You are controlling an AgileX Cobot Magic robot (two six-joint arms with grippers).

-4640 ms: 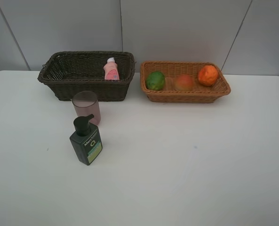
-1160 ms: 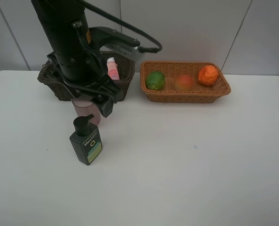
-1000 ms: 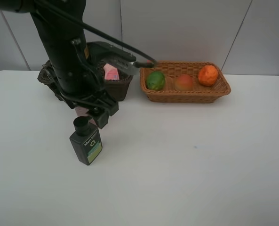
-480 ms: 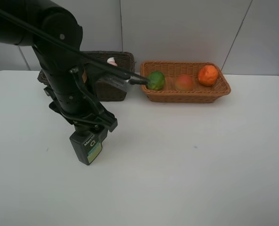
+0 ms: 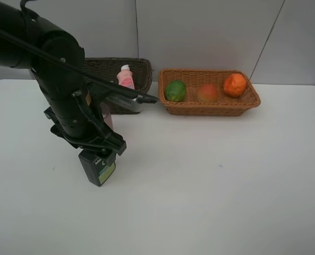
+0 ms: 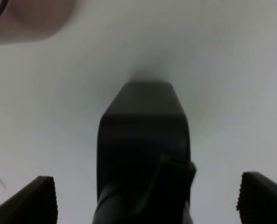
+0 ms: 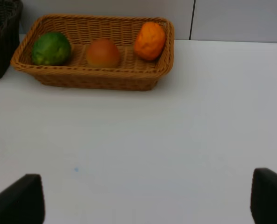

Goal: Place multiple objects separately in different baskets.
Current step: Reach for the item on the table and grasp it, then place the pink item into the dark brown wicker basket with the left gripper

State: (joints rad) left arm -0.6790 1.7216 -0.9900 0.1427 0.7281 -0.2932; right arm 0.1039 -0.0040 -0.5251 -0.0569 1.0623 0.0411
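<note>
The left gripper (image 5: 96, 150) hangs with jaws spread wide on either side of the dark green pump bottle (image 5: 100, 169), which stands on the white table (image 5: 226, 186). Its arm hides the pump head, most of the pink cup (image 5: 107, 113) and half the dark brown basket (image 5: 140, 69), where the pink white-capped bottle (image 5: 126, 78) stands. The green bottle's label is partly covered and unreadable. The lime (image 5: 175, 91), peach (image 5: 207, 93) and orange (image 5: 235, 84) lie in the light basket (image 5: 210, 109). The right gripper (image 7: 143, 200), its fingertips cut off by the frame, is released and empty.
</note>
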